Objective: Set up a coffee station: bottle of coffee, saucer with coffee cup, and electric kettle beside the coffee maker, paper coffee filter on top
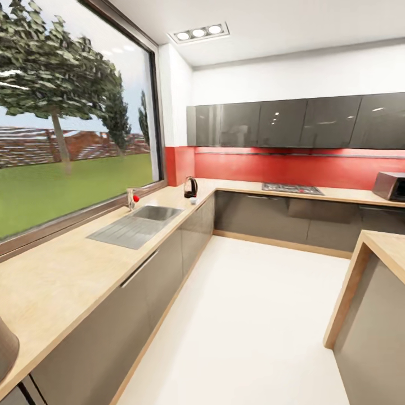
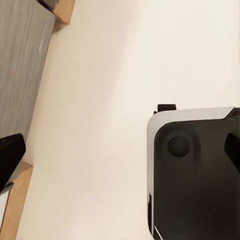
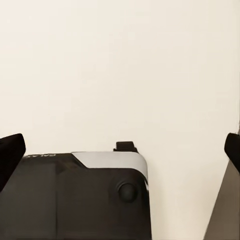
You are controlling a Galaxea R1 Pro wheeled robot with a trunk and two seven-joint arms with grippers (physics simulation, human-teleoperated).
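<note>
From where I stand the robot is between jobs, both arms hanging low over the pale floor [image 1: 253, 315]. The left gripper [image 2: 120, 150] has its fingertips spread wide at the two edges of its wrist view, nothing between them but floor and the robot's own dark base [image 2: 195, 175]; the right gripper [image 3: 120, 150] is spread the same way and just as empty.

The electric kettle [image 1: 191, 188] sits far down the long surface [image 1: 62, 275], near the corner where it turns along the red backsplash [image 1: 270, 167]. A small white thing lies just beside the kettle — too small to tell whether it is the cup. A dark rounded shape at the near end of the surface may be the coffee maker [image 1: 7, 349], though only its edge shows.

The risk, I'd judge, is in the drive. The aisle runs between the grey cabinet fronts [image 1: 152, 275] and a wooden island [image 1: 371, 264] on the other side — swing wide and the base or a hanging arm could clip either. The sink [image 1: 147, 216] and its tap [image 1: 131, 198] lie on the way to the kettle, so a low reach could catch the tap
</note>
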